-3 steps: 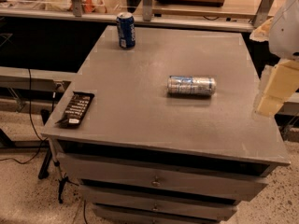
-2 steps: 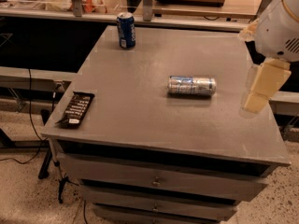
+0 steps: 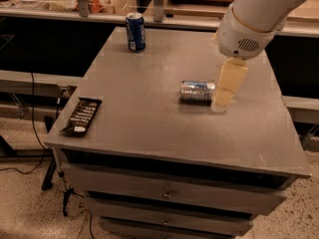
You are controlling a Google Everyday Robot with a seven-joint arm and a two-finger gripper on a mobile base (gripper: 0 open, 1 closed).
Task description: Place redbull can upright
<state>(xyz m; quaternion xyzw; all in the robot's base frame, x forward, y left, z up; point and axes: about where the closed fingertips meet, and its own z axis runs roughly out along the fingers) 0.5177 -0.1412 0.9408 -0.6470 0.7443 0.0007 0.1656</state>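
Redbull can (image 3: 197, 90) is on its side on the tabletop (image 3: 144, 118), tool (image 3: 220, 102) above it, not touching; can't tell if it's open.

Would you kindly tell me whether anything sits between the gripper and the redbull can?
Nothing visible does. The gripper hangs above one end of the redbull can, which lies on its side on the table. The blue can and the dark packet sit well away.
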